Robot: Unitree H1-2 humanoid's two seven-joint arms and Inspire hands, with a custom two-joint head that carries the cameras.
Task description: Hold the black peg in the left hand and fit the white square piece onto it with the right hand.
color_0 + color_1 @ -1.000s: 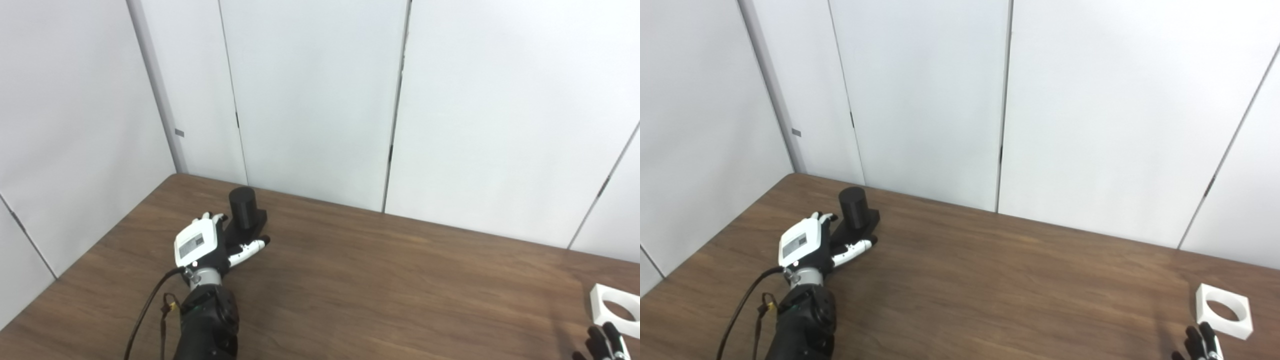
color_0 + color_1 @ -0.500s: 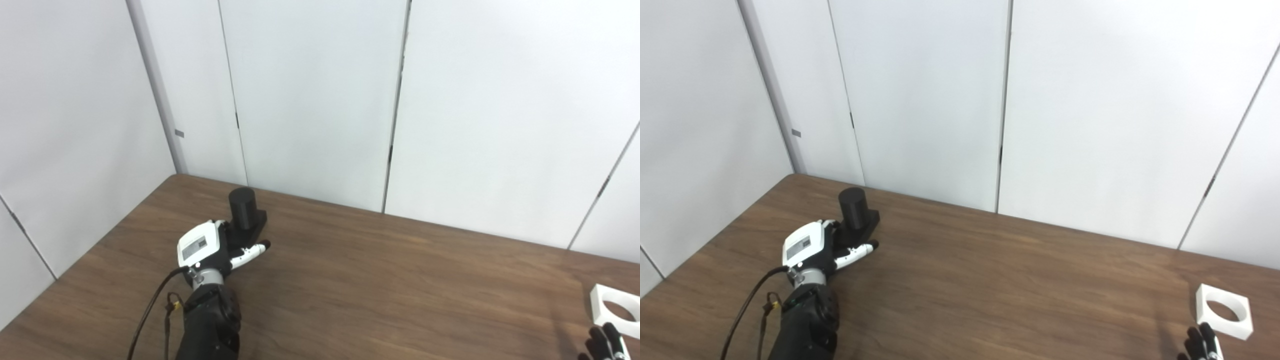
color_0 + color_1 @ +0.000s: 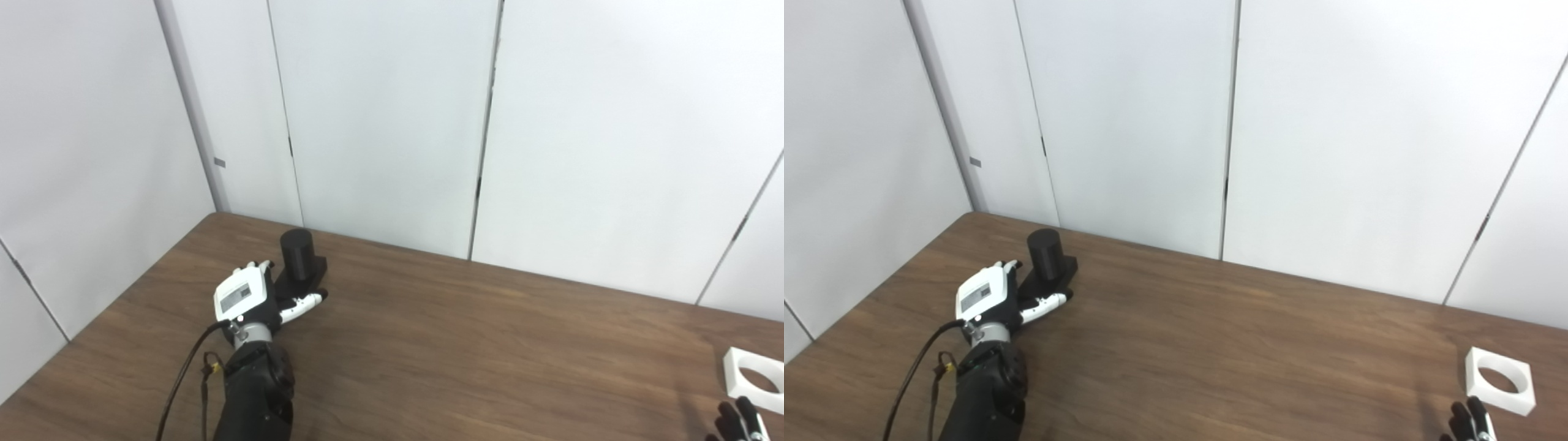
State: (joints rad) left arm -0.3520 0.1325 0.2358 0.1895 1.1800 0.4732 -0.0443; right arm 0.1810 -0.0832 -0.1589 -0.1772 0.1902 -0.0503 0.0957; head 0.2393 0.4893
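Left eye view is showing a dark brown wood-grain tabletop (image 3: 465, 343) running up to pale grey wall panels (image 3: 380, 116) that are closing off the back and the left side of the room, with thin dark seams standing between the panels. No containers are showing on the tabletop. Toward the far left corner the black peg (image 3: 297, 252) is standing upright on its flat black base, which is lying on the tabletop. The left robot hand (image 3: 254, 300) is sitting just in front of and beside that base, its white back plate facing up; its fingers (image 3: 251, 267) are reaching along the base's left side while its thumb (image 3: 303, 301) is pointing across the near edge — it is spread apart and grasping nothing, though whether it is touching the base I cannot tell. A black cable is trailing from the wrist down the dark forearm. Well apart, at the right edge, the white square piece (image 3: 1499, 388) is lying flat on the tabletop with its round hole facing up. The right robot hand (image 3: 1471, 426) is only peeking in at the bottom edge just in front of that piece — dark fingertips alone are visible, so I cannot tell whether it is released or clenched.
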